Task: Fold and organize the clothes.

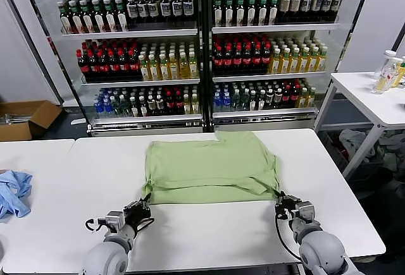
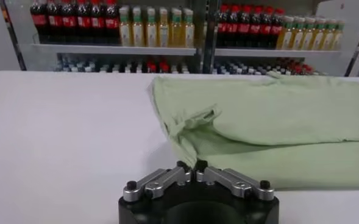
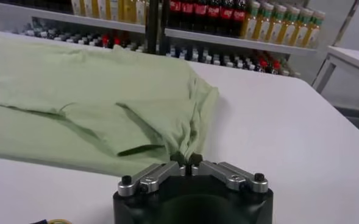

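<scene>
Soft green cotton: one polo shirt (image 1: 212, 167) lies partly folded mid-table (image 1: 95, 180), before the drinks cooler (image 1: 202, 47). I judge it light, limp, best pinched at the near hem corners. Two grippers: my left gripper (image 2: 192, 165) and right gripper (image 3: 187, 159) sit at those corners, fingers together, seemingly pinching fabric.

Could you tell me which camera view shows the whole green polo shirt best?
The head view: the green polo shirt lies whole on the white table, between the left gripper and right gripper. Each wrist view shows only part of the shirt.
</scene>
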